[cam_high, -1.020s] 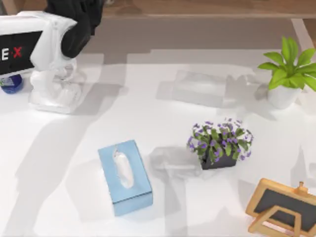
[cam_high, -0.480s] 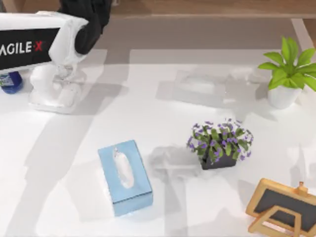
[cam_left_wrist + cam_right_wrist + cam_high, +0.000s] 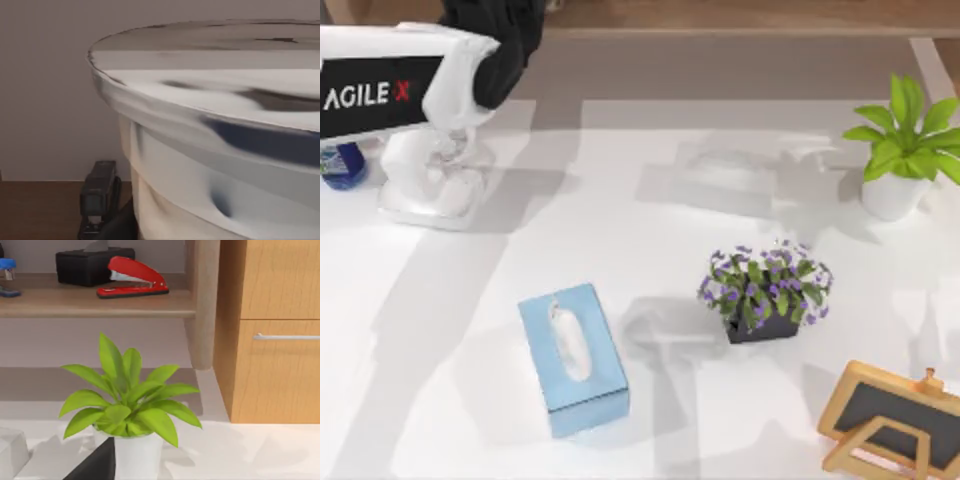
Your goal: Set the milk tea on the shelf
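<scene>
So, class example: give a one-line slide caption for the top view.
Left arm holds the milk tea up at the shelf.

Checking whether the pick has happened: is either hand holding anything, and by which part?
By which part cannot be told. The milk tea is up at the shelf, at the left gripper, seemingly held.

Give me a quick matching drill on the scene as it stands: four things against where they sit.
Things:
1. milk tea
2. tissue box
3. red stapler
4. chalkboard

Places:
A. on the shelf board, beside a black box
B. table's near right corner in the top view
C. up at the shelf, at the left gripper
D. near middle of the table, left of the purple flowers

Pairs: 1-C, 2-D, 3-A, 4-B
</scene>
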